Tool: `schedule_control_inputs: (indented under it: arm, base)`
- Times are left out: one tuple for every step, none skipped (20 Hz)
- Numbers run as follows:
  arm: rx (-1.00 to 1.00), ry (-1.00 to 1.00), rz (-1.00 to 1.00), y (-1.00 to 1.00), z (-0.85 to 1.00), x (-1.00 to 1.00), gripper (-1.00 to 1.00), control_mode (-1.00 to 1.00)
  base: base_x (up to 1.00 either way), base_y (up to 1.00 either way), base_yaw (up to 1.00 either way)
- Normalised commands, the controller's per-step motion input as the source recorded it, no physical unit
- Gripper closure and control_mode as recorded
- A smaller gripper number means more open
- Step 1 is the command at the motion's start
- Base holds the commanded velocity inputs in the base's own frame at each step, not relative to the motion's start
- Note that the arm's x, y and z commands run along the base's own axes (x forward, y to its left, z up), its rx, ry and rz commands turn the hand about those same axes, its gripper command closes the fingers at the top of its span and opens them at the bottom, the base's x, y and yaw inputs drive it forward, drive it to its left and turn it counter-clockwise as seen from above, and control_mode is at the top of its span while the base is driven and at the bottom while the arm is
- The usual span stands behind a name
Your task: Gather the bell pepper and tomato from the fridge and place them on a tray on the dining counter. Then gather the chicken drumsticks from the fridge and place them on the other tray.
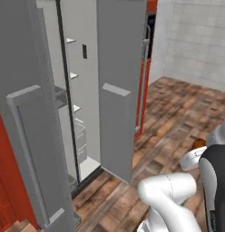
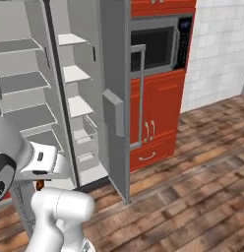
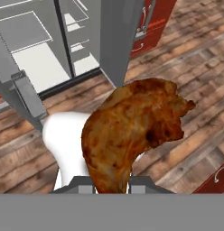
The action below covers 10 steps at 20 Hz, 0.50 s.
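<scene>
Red-brown chicken drumstick (image 3: 132, 131) clamped between the fingers (image 3: 112, 186), narrow end down at the fingertips, meaty end rising above them, held over the wooden floor (image 3: 186, 90) just in front of the fridge (image 2: 70, 98), both fridge doors open.

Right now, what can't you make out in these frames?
- Finger tips: hand view, covered by the held chicken drumstick.
- Gripper: left base view, cut off by the right edge; just a brown bit of drumstick shows.
- Trays and dining counter: not in frame.
- Second drumstick: the fridge shelves in view look bare; the left door hides part of the inside in the left base view.
</scene>
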Motion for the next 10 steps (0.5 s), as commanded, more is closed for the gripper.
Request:
schedule_control_inputs:
  arm:
    - [0.0, 0.0, 0.0, 0.0, 0.0, 0.0, 1.0, 1.0]
    - [0.0, 0.0, 0.0, 0.0, 0.0, 0.0, 1.0, 1.0]
    - [0.0, 0.0, 0.0, 0.0, 0.0, 0.0, 1.0, 1.0]
    - [0.0, 0.0, 0.0, 0.0, 0.0, 0.0, 1.0, 1.0]
    - [0.0, 0.0, 0.0, 0.0, 0.0, 0.0, 1.0, 1.0]
    - [0.0, 0.0, 0.0, 0.0, 0.0, 0.0, 1.0, 1.0]
    - [0.0, 0.0, 0.0, 0.0, 0.0, 0.0, 1.0, 1.0]
    - [0.0, 0.0, 0.0, 0.0, 0.0, 0.0, 1.0, 1.0]
    - [0.0, 0.0, 0.0, 0.0, 0.0, 0.0, 1.0, 1.0]
    - [0.0, 0.0, 0.0, 0.0, 0.0, 0.0, 1.0, 1.0]
  base:
    - [-0.76, 0.33, -0.52]
    - [-0.68, 0.36, -0.52]
    - [-0.59, 0.39, -0.52]
    - [-0.51, 0.44, -0.52]
    - [-0.54, 0.44, -0.52]
    - [-0.6, 0.38, -0.51]
    - [-0.68, 0.32, -0.5]
    - [-0.74, 0.29, -0.5]
    - [-0.78, 0.27, -0.49]
    - [-0.83, 0.26, -0.49]
